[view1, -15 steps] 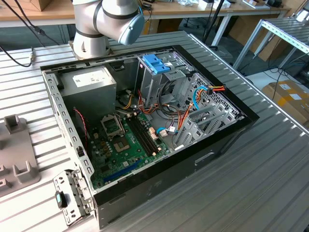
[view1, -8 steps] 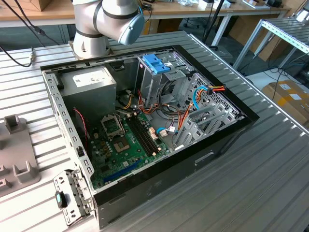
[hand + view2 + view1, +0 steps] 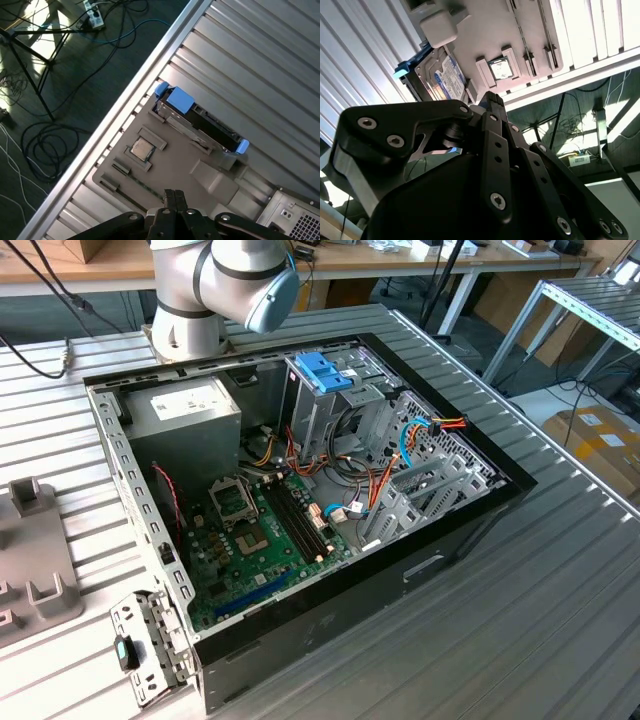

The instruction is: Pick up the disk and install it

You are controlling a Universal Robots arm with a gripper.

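Observation:
The disk is a dark hard drive in a bright blue carrier, standing on its edge in a slot of a grey holder tray on the ribbed table. The second wrist view shows the disk's labelled face. My gripper hovers over the tray, apart from the disk, its two black fingertips pressed together with nothing between them; its black body and fingertips also appear in the second wrist view. The open computer case lies on the table in the exterior view.
A tall metal drive cage with a blue clip stands inside the case, among loose cables and the motherboard. A small square chip sits in the tray. The table's edge runs close to the tray, with cables on the floor beyond.

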